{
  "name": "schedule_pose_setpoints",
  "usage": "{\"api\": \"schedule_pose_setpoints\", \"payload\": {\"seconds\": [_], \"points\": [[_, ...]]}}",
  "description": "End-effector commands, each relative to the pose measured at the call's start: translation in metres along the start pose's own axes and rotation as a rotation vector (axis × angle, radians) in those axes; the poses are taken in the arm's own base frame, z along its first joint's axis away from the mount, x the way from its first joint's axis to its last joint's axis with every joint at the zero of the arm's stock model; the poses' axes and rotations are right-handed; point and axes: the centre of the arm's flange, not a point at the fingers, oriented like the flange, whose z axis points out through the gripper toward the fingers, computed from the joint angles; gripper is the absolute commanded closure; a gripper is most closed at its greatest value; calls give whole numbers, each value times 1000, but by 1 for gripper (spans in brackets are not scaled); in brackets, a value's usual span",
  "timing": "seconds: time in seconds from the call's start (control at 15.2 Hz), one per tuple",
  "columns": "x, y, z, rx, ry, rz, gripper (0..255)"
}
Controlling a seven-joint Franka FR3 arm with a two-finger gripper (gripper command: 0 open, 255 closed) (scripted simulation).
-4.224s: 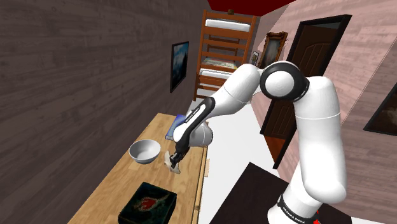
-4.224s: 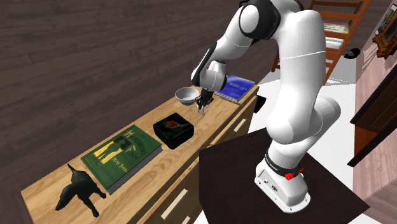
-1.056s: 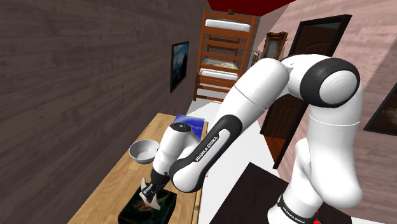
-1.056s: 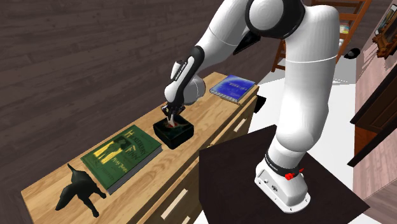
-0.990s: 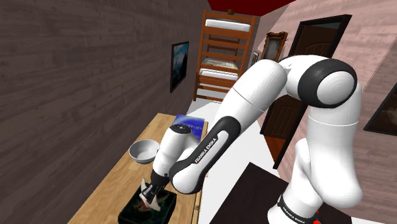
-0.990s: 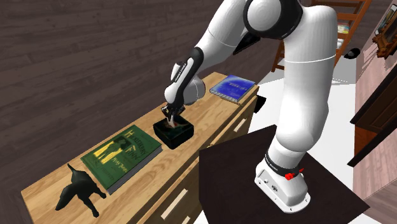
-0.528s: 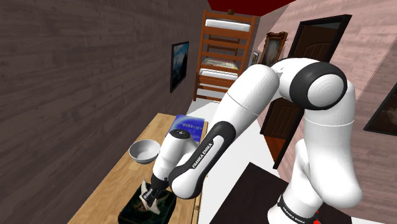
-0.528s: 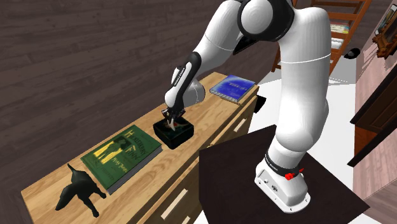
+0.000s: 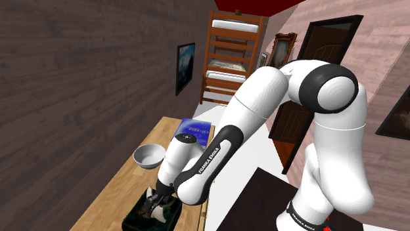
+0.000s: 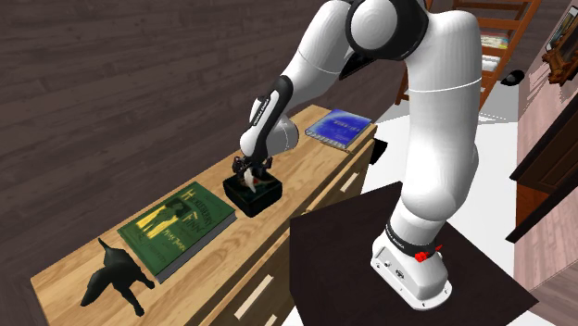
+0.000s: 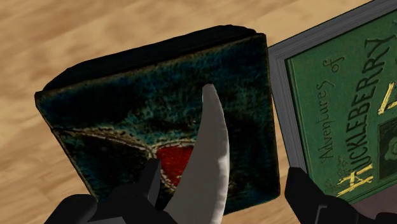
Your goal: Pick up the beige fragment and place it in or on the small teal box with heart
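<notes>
Wrist view gave me the nearest look: the claw [image 11: 226, 191] stood released, its two black fingers [image 11: 305, 194] spread wide, one just beside the base of the pale, curved fragment [image 11: 208, 156] and the other well clear of it. The fragment lay on the lid of the small dark teal box [image 11: 121, 108], its broad end towards the claw and its point reaching across the lid, partly covering the red heart [image 11: 173, 159] there. I could not tell whether the nearer finger actually touched the shard.

Close beside the box lay a green book [image 11: 337, 89] with yellow lettering that read "Adventures of Huckleberry", flat on the wooden table [image 11: 63, 38].

In the second exterior view the arm [image 10: 421, 102] bent down from its stand [image 10: 370, 250] with the claw low over the box. A black dog figure [image 10: 115, 274] stood at the table's near end, past the green book.

From the shoulder view, beyond the box, I saw a grey bowl [image 9: 149, 156] upright on the table, and farther along a blue book [image 9: 197, 128] lying flat at the far end. Behind that hung a framed picture [image 9: 185, 67] on the dark plank wall, and a wooden bunk bed [image 9: 233, 56] stood at the back of the room.
</notes>
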Motion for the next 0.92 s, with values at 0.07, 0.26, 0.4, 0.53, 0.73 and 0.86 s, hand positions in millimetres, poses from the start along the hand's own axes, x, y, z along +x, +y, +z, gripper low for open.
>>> {"api": "schedule_pose_setpoints", "payload": {"seconds": [0.07,0.26,0.4,0.53,0.73,0.86], "points": [[0,0,0,0,0,0,0],[0,0,-40,0,0,0,0],[0,0,-50,0,0,0,0],[0,0,-50,0,0,0,0],[0,0,-50,0,0,0,0],[0,0,-50,0,0,0,0]]}}
